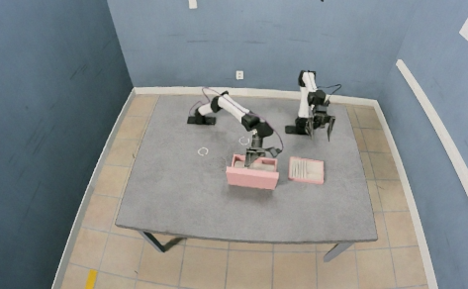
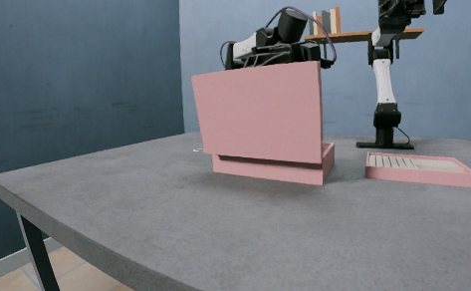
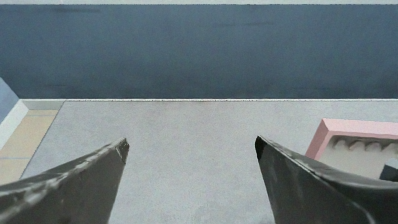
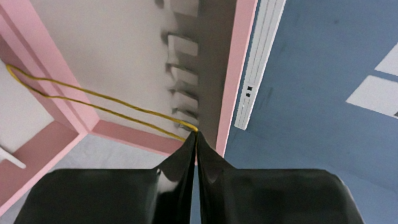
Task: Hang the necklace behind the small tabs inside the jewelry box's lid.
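The pink jewelry box [image 1: 252, 179] [image 3: 327, 131] stands upright. Its open lid [image 2: 261, 112] hides the inside in the exterior view. Pale tabs [image 4: 184, 45] line the lid's inside near its top edge. My right gripper [image 4: 196, 134] [image 1: 247, 164] is shut on the thin yellow necklace [image 4: 125, 104]. The fingertips are near the last tabs, at one side wall of the lid. Two strands run from them across the lid's inside down into the box base. Whether a strand lies behind a tab, I cannot tell. My left gripper [image 1: 320, 139] [image 3: 192, 139] is open and empty, away from the box.
A pink tray [image 1: 306, 180] [image 2: 420, 177] with pale slots lies beside the box, on the left arm's side. Two small white rings lie on the table, one [image 1: 203, 151] farther from the box and one [image 1: 244, 141] close to the right arm. A white bar [image 4: 11, 158] shows in the box base.
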You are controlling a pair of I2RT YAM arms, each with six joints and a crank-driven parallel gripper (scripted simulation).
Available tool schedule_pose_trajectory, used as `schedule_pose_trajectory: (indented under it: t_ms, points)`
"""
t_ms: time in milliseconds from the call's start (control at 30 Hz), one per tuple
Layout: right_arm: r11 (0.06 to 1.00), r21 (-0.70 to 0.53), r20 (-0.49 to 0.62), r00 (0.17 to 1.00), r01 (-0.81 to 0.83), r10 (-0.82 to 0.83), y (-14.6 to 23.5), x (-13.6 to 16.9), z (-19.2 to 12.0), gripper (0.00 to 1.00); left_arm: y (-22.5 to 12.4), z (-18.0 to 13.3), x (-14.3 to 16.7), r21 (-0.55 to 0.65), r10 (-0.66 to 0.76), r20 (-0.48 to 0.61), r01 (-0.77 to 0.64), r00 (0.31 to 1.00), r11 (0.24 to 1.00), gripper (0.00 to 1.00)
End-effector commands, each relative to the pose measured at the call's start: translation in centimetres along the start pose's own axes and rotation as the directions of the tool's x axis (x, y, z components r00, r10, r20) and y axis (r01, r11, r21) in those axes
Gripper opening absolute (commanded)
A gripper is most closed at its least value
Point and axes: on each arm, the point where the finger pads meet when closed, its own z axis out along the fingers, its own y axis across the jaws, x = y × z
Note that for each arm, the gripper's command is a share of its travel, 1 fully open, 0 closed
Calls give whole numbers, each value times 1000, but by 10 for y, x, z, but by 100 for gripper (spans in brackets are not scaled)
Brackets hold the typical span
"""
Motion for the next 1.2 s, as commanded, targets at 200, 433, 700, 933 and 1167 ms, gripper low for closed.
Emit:
schedule_pose_trajectory:
  t_ms: [200, 433, 700, 933, 1167]
  points:
    - [1000, -10, -14, 1000, 9, -9, 3, 3, 13, 0, 3, -4, -9, -10, 5, 23, -4, 1000, 1000, 100]
    - [1000, -4, -10, 1000, 2, -2, -4, 4, 16, 0, 3, -4, -9, -10, 5, 23, -4, 1000, 1000, 100]
    - [1000, -7, -14, 1000, 5, -5, -2, 4, 24, 0, 3, -4, -9, -10, 5, 23, -4, 1000, 1000, 100]
    - [1000, -6, -12, 1000, 4, -4, -5, 4, 29, 0, 3, -4, -9, -10, 5, 23, -4, 1000, 1000, 100]
    - [1000, 7, 0, 1000, -13, 13, -14, 2, 23, 0, 3, -4, -9, -10, 5, 23, -4, 1000, 1000, 100]
